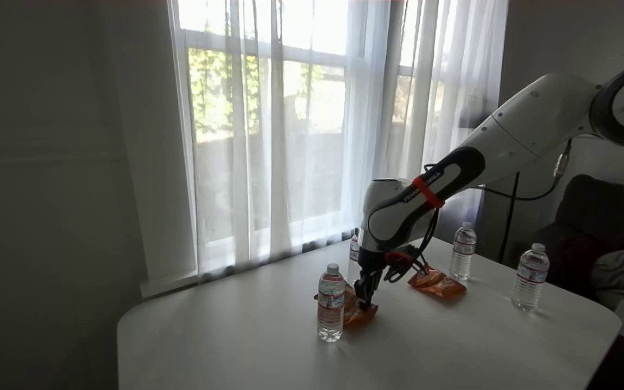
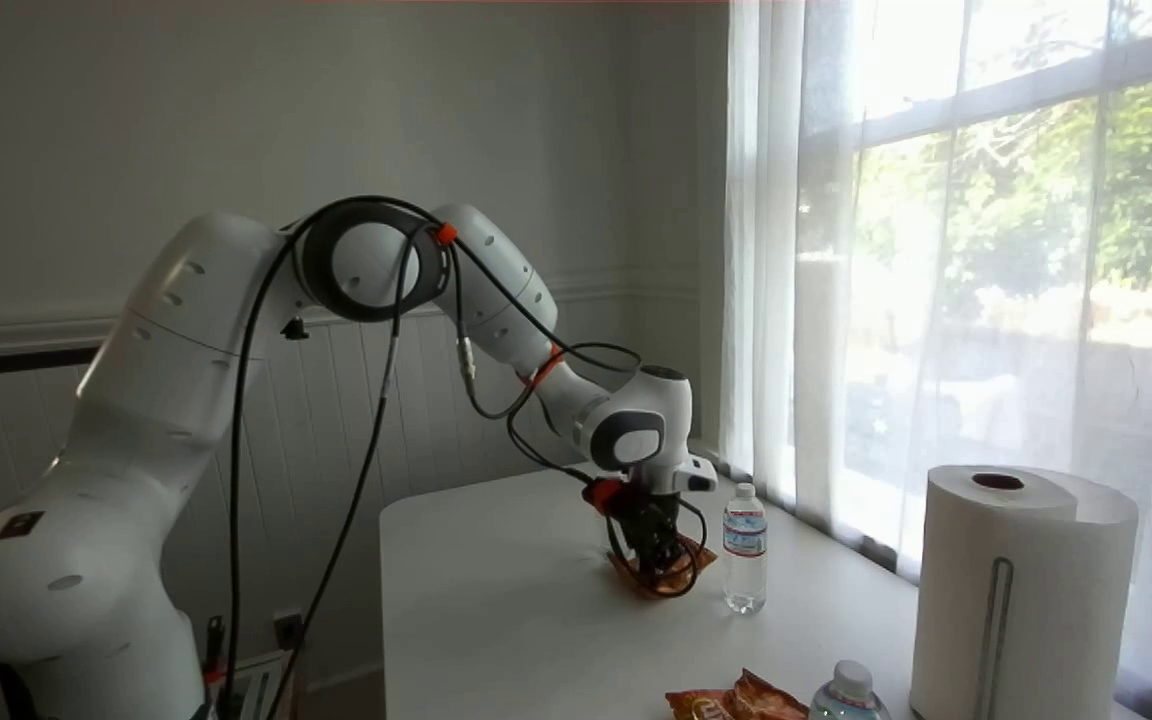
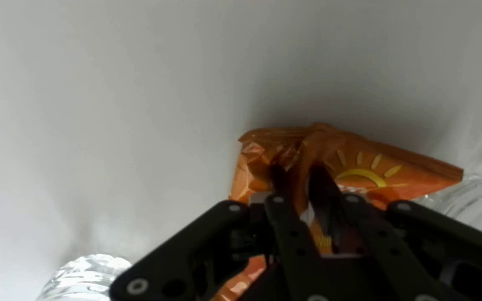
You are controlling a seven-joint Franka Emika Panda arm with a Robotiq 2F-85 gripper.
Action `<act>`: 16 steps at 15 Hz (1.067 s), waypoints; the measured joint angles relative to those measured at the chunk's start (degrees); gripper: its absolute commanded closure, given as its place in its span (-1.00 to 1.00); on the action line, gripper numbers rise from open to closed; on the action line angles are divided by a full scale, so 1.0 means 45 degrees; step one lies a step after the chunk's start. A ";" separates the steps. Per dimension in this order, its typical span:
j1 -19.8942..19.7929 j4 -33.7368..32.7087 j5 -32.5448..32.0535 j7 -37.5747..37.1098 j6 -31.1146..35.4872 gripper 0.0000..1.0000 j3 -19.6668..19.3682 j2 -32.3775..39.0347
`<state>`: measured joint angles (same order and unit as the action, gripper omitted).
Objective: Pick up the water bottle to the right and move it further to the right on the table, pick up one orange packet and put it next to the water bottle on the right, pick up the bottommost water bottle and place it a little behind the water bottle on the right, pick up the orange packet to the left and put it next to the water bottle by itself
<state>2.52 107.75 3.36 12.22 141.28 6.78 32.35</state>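
This is looking like an ordinary room in a home: sheer white curtains (image 2: 762, 230) are hanging over a tall window (image 1: 214, 86), daylight is coming through them, and green leaves (image 2: 1151, 180) are showing outside. Grooved panelling (image 2: 321, 392) is running along the lower part of a pale wall (image 2: 496, 120), under a moulded rail (image 2: 606, 287), while a big white table (image 1: 225, 346) with rounded corners is standing beside the window and a roll of paper towels (image 2: 1056, 600) is standing near the curtains. In the dim background, a dark shape like a sofa (image 1: 599, 211) is sitting beside some striped cloth (image 1: 623, 271).
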 measured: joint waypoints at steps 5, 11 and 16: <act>-0.0038 0.0096 -0.0320 -0.0058 -0.2120 0.99 -0.0392 -0.0870; -0.0314 0.1095 -0.0673 -0.0009 -0.4223 0.99 -0.0823 -0.2526; -0.0628 0.2627 -0.0963 0.0140 -0.5206 0.99 -0.1107 -0.4076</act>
<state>-0.31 119.57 -0.97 12.85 117.86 1.80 14.01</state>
